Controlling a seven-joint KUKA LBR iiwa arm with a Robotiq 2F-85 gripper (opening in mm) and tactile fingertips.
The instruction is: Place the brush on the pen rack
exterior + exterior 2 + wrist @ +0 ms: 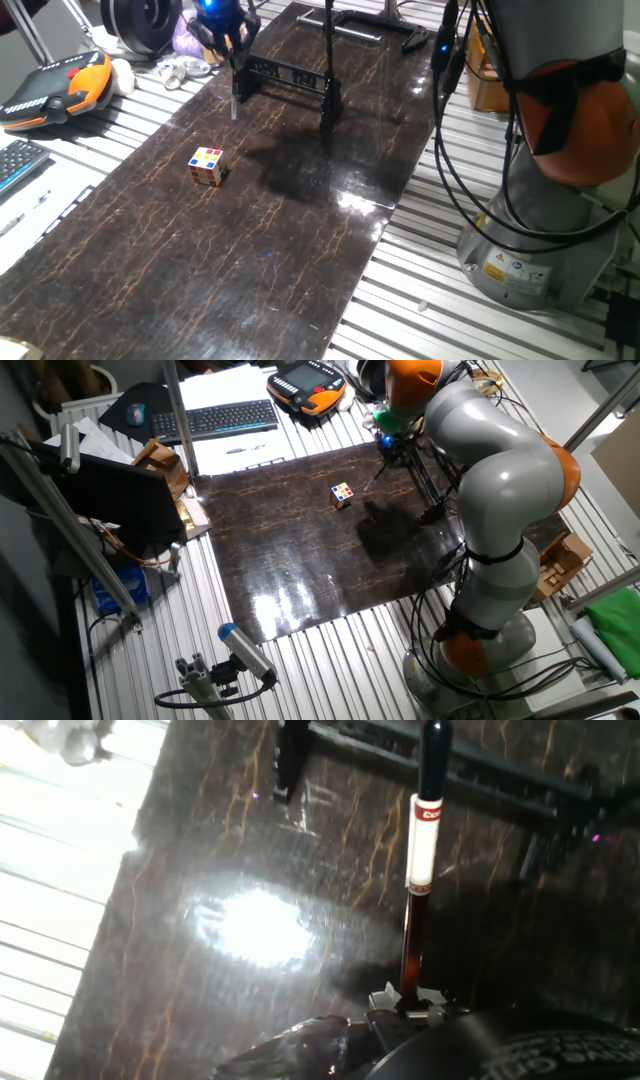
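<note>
One brush [420, 870] is all the gripper [222, 38] carries, and it has it pinched by the butt end, the fingers closed tight on the shaft so the stick hangs straight out along the hand's axis. From the hand view the brush runs away from the camera, its dark end reaching toward the pen rack [480, 765] beyond. That grip makes sense to me: holding it by one end leaves most of the length free to lay across the bar.

From one fixed view the hand hovers just at the near post of the pen rack [285, 75], at the far end of the dark marbled mat [250, 230], with the brush [235, 95] dangling close beside the frame, its tip well above the mat, I think. It looks upright here, so I'd judge it must tilt toward level before it can settle into the notches.

A puzzle cube [208, 166] sits well apart in the middle of the mat, out of the way. The taller pole stand [328, 70] rises just behind the rack, and could crowd the arm's swing.
</note>
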